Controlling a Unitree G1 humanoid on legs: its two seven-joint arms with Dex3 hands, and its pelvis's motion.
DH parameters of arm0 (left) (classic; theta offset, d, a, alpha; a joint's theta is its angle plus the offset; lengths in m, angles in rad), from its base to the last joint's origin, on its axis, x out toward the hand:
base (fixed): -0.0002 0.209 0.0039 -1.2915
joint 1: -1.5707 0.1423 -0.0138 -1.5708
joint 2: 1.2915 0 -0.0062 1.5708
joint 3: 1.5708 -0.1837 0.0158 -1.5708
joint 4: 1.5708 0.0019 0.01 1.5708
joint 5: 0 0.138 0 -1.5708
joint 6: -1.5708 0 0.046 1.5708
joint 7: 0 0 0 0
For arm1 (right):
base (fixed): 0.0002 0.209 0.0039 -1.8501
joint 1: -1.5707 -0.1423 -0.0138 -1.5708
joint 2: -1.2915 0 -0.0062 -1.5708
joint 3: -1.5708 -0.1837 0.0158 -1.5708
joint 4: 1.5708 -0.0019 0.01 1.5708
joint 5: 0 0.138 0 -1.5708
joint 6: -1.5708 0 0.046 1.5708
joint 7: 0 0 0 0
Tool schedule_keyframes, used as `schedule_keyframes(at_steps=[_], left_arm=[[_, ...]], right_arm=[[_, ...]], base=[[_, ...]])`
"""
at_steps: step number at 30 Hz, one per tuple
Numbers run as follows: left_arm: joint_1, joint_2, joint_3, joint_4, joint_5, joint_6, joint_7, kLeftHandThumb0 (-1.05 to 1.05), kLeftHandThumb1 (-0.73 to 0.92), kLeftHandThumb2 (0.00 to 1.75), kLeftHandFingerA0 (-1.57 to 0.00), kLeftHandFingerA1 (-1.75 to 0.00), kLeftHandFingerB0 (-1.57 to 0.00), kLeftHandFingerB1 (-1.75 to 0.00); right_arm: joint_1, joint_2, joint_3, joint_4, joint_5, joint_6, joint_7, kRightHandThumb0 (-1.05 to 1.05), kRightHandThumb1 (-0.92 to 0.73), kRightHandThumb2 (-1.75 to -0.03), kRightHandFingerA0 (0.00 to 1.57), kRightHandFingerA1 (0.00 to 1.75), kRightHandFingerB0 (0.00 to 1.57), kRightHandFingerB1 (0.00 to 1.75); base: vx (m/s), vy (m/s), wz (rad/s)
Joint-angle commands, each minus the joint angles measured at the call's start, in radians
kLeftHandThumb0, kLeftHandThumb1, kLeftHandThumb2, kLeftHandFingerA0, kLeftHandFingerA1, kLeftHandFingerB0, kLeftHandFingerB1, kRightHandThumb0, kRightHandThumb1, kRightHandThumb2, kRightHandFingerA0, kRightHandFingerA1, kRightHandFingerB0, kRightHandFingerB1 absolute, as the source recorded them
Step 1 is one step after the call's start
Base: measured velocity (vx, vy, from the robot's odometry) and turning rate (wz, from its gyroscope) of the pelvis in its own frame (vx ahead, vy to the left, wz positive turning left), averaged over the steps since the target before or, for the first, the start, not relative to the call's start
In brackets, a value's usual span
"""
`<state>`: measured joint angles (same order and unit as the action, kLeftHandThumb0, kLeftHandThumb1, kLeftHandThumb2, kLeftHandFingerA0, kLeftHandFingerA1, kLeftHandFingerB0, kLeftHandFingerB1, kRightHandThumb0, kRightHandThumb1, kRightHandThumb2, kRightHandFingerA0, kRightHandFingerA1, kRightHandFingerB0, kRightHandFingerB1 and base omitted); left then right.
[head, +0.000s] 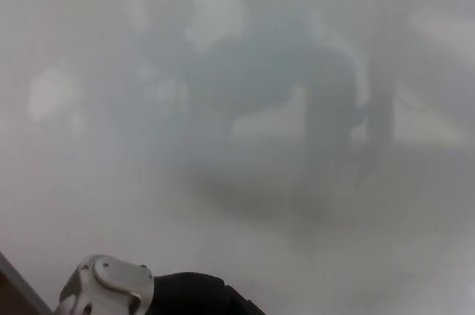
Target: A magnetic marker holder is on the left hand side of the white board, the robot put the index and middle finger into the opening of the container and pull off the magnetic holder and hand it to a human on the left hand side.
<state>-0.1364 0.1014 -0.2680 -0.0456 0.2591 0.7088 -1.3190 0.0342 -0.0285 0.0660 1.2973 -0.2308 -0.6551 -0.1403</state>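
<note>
The whiteboard (312, 70) fills almost the whole head view, with only dim grey reflections on it. At the bottom left edge, the silver wrist (107, 293) of my left arm pokes into the picture. To its right is a black rounded part of my left hand (197, 296); the rest is cut off below the frame. I cannot make out the black marker holder as a separate thing; no holder is on the board. My right hand does not show.
A dark slanted edge (11, 289) of the board's frame cuts the bottom left corner, with a brown surface beyond it. No person shows.
</note>
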Motion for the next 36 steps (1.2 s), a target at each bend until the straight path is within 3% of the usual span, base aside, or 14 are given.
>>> schedule_keyframes(at_steps=[1,3,4,7,8,10,18,20,21,24,25,32,33,36], left_arm=[[0.214,-0.218,0.307,-0.023,-0.588,0.160,-0.164,-0.65,0.48,1.04,-1.05,-1.32,-0.76,-0.75],[0.223,-0.226,0.319,-0.014,-0.602,0.155,-0.171,-0.65,0.48,1.04,-1.05,-1.32,-0.76,-0.75],[0.259,-0.251,0.358,0.009,-0.643,0.141,-0.189,-0.64,0.61,0.77,-0.71,-1.75,-0.83,-0.58],[0.270,-0.255,0.366,0.014,-0.652,0.128,-0.198,-0.64,0.61,0.77,-0.71,-1.75,-0.83,-0.58],[0.305,-0.268,0.399,-0.004,-0.677,0.155,-0.190,-0.54,0.73,0.88,-0.76,-1.66,-0.84,-0.72],[0.349,-0.284,0.439,-0.025,-0.709,0.189,-0.179,-0.54,0.73,0.88,-0.76,-1.66,-0.84,-0.72],[0.408,-0.348,0.529,-0.030,-0.762,0.278,-0.115,-0.62,0.77,0.70,-0.78,-1.57,-0.77,-0.69],[0.425,-0.356,0.537,-0.034,-0.764,0.286,-0.103,-0.62,0.83,0.64,-0.83,-1.44,-0.78,-0.73],[0.437,-0.361,0.540,-0.043,-0.764,0.289,-0.093,-0.61,0.83,0.65,-0.87,-1.24,-0.78,-0.74],[0.453,-0.369,0.547,-0.059,-0.768,0.298,-0.075,-0.61,0.83,0.65,-0.87,-1.24,-0.78,-0.74],[0.473,-0.378,0.544,-0.060,-0.772,0.288,-0.080,-0.64,0.81,0.64,-0.90,-0.91,-0.78,-0.67],[0.535,-0.428,0.557,-0.098,-0.806,0.311,-0.017,-0.64,0.83,0.65,-0.90,-0.91,-0.82,-0.68],[0.566,-0.489,0.601,-0.168,-0.819,0.386,0.074,-0.55,0.82,0.64,-0.80,-0.85,-0.69,-0.42],[0.619,-0.589,0.674,-0.288,-0.849,0.503,0.231,-0.54,0.85,0.66,-0.77,-0.72,-0.61,-0.39]], right_arm=[[-0.020,-0.012,-0.002,-0.001,0.000,0.008,-0.008,-0.45,-0.79,-0.66,0.82,0.49,0.22,0.29],[-0.021,-0.012,-0.002,-0.002,0.000,0.007,-0.009,-0.45,-0.79,-0.66,0.82,0.49,0.22,0.29],[-0.030,-0.013,-0.008,-0.002,0.008,0.005,-0.001,-0.46,-0.79,-0.66,0.79,0.49,0.21,0.29],[-0.031,-0.013,-0.010,-0.001,0.010,0.004,0.004,-0.46,-0.79,-0.66,0.79,0.49,0.21,0.29],[-0.034,-0.013,-0.013,-0.001,0.014,0.004,0.010,-0.44,-0.78,-0.66,0.80,0.50,0.22,0.29],[-0.036,-0.012,-0.016,0.000,0.019,0.005,0.018,-0.44,-0.78,-0.66,0.80,0.50,0.22,0.29],[-0.051,-0.011,-0.010,-0.001,0.011,0.012,0.016,-0.46,-0.79,-0.66,0.79,0.49,0.21,0.29],[-0.051,-0.012,-0.009,0.000,0.011,0.012,0.015,-0.48,-0.78,-0.65,0.80,0.49,0.21,0.28],[-0.052,-0.011,-0.008,0.000,0.009,0.015,0.013,-0.47,-0.78,-0.65,0.81,0.49,0.22,0.29],[-0.053,-0.010,-0.007,0.000,0.008,0.020,0.010,-0.47,-0.78,-0.65,0.81,0.49,0.22,0.29],[-0.056,-0.010,-0.006,-0.001,0.007,0.019,0.010,-0.48,-0.78,-0.65,0.80,0.49,0.22,0.28],[-0.065,-0.010,-0.007,-0.001,0.008,0.012,0.013,-0.48,-0.78,-0.64,0.79,0.48,0.22,0.28],[-0.069,-0.011,-0.004,-0.001,0.004,0.017,0.005,-0.46,-0.79,-0.65,0.80,0.49,0.22,0.29],[-0.075,-0.013,0.001,-0.001,-0.004,0.023,-0.009,-0.46,-0.79,-0.65,0.80,0.50,0.22,0.29]], base=[[0.00,0.000,0.00],[0.00,0.000,0.00],[0.00,0.000,0.00],[0.00,0.000,0.00],[0.00,0.000,0.00],[0.00,0.000,0.00],[0.00,0.000,0.00],[0.00,0.000,0.00],[0.00,0.000,0.00],[0.00,0.000,0.00],[0.00,0.000,0.00],[0.00,0.000,0.00],[0.00,0.000,0.00],[0.00,0.000,0.00]])
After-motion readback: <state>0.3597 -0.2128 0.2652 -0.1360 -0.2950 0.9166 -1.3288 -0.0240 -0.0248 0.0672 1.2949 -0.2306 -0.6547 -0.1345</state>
